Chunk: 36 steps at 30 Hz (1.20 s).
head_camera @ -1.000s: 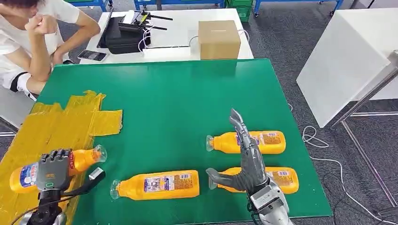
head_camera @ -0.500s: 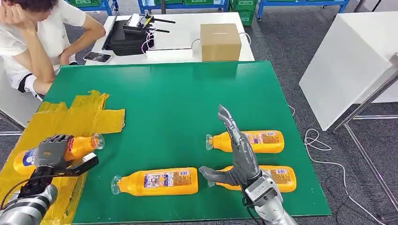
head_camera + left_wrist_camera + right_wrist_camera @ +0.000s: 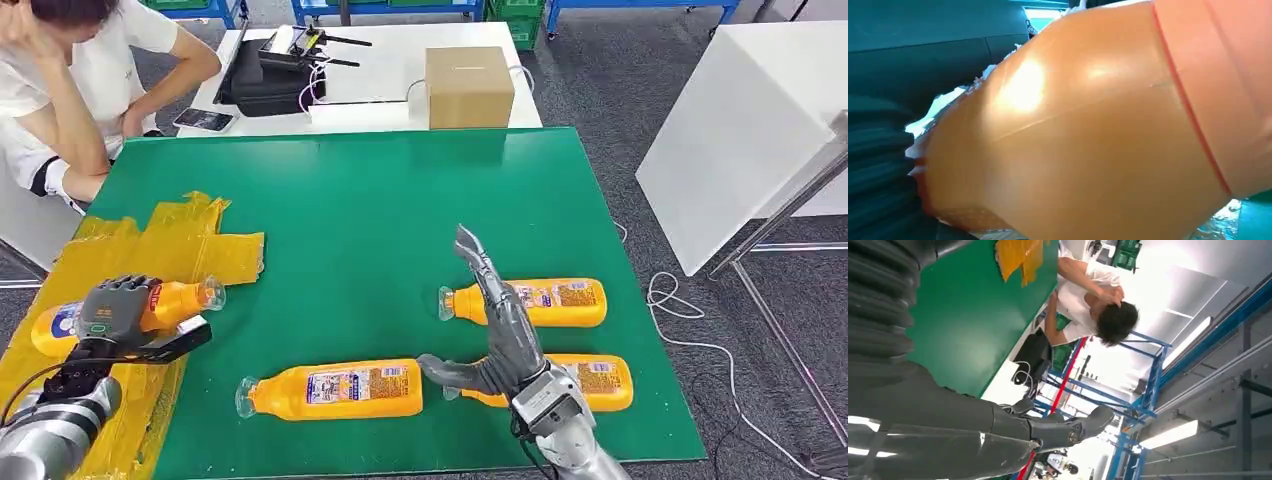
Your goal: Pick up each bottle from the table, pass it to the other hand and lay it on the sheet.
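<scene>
Four orange bottles in play, each a clear plastic body full of orange liquid, with a pale blue-and-white label panel printed on an orange wrap and a clear neck with no coloured cap visible. Held bottle (image 3: 150,306) at the table's 9 o'clock edge, lying sideways over the yellow sheet (image 3: 150,255), neck toward 3 o'clock, body wrapped by the curled dark fingers of the left hand (image 3: 118,312); whether touching the sheet or just above it, cannot tell. Up close in the left wrist view, same held bottle (image 3: 1088,130) glossy and smooth, a thin red line ringing the shoulder where the wrap begins. On the green table (image 3: 380,190), toward 6 o'clock, the nearest loose bottle (image 3: 335,388) lying flat, neck toward 9 o'clock. Toward 4 o'clock, two more lying flat and parallel, necks toward 9 o'clock: the far bottle (image 3: 560,301) and the near bottle (image 3: 595,380), both partly crossed by the right hand (image 3: 505,335). Right hand empty, fingers straight and raised toward 12 o'clock, thumb stuck out toward 9 o'clock, same spread visible at the right hand (image 3: 1013,435) in its wrist view. Beyond the table's 12 o'clock edge, a cardboard box (image 3: 469,86) on a white desk (image 3: 380,80); at 10 o'clock, a seated person (image 3: 60,90) in a white shirt.
</scene>
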Each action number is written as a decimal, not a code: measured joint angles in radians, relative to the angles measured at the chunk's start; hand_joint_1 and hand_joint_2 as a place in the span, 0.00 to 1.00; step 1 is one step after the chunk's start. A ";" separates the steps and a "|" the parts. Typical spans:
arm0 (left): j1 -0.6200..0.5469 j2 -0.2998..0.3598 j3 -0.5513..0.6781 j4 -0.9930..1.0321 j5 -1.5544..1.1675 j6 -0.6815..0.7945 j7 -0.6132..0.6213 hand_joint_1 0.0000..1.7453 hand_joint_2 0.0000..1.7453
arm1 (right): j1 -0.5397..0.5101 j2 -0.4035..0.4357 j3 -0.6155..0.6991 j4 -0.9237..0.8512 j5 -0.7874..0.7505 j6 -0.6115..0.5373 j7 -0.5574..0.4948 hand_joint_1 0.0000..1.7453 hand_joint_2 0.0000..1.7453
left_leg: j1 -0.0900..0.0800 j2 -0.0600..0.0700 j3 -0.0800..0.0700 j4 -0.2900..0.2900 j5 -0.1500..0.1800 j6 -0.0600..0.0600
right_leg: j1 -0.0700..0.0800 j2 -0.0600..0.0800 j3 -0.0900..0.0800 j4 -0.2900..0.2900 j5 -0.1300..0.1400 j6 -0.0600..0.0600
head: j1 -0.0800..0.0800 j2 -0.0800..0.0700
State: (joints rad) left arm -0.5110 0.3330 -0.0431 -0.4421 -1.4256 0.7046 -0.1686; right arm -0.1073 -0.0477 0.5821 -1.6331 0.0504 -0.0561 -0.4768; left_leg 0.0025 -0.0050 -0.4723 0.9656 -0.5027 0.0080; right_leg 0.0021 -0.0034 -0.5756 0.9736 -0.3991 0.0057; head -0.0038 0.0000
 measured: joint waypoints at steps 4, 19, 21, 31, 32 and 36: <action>-0.002 0.000 0.000 0.005 0.000 0.000 0.000 1.00 1.00 | 0.000 0.003 0.000 0.002 0.000 0.000 0.000 0.00 1.00 | 0.000 0.000 0.000 0.000 0.000 0.000 | 0.000 0.000 0.000 0.000 0.000 0.000 | 0.000 0.000; 0.040 -0.022 0.010 -0.069 0.028 0.001 -0.060 0.00 1.00 | -0.001 0.004 0.002 0.009 0.003 -0.001 0.003 0.00 1.00 | 0.000 0.001 -0.001 0.000 0.000 0.000 | 0.000 0.001 -0.002 0.000 0.000 0.000 | 0.000 0.000; 0.052 -0.039 0.023 -0.090 0.063 0.001 -0.098 0.00 1.00 | 0.000 0.004 0.003 0.011 0.007 -0.003 0.003 0.00 1.00 | 0.000 0.001 -0.002 0.000 0.000 0.000 | 0.000 0.001 -0.002 0.000 0.000 0.000 | 0.000 0.000; 0.076 -0.143 0.103 -0.130 0.467 -0.089 -0.364 0.00 1.00 | 0.003 0.012 0.008 0.032 0.054 -0.035 0.028 0.00 1.00 | -0.001 0.001 -0.005 0.001 0.000 0.000 | -0.001 0.001 -0.005 0.000 0.000 0.000 | 0.000 0.000; 0.077 -0.148 0.103 -0.131 0.483 -0.089 -0.364 0.00 1.00 | 0.003 0.013 0.008 0.034 0.056 -0.035 0.028 0.00 1.00 | -0.001 0.001 -0.005 0.001 0.000 0.000 | 0.000 0.001 -0.006 0.000 0.000 0.000 | 0.000 0.000; 0.077 -0.160 0.102 -0.131 0.502 -0.085 -0.351 0.00 1.00 | 0.003 0.016 0.007 0.040 0.060 -0.035 0.028 0.00 1.00 | -0.001 0.002 -0.005 0.001 0.000 0.000 | 0.000 0.002 -0.006 0.000 0.000 0.000 | 0.000 0.000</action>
State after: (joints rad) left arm -0.4344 0.1728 0.0592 -0.5734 -0.9236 0.6195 -0.5196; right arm -0.1044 -0.0313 0.5894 -1.5934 0.1099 -0.0908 -0.4486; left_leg 0.0019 -0.0033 -0.4773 0.9662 -0.5030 0.0083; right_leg 0.0018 -0.0014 -0.5815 0.9733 -0.3990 0.0059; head -0.0038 0.0000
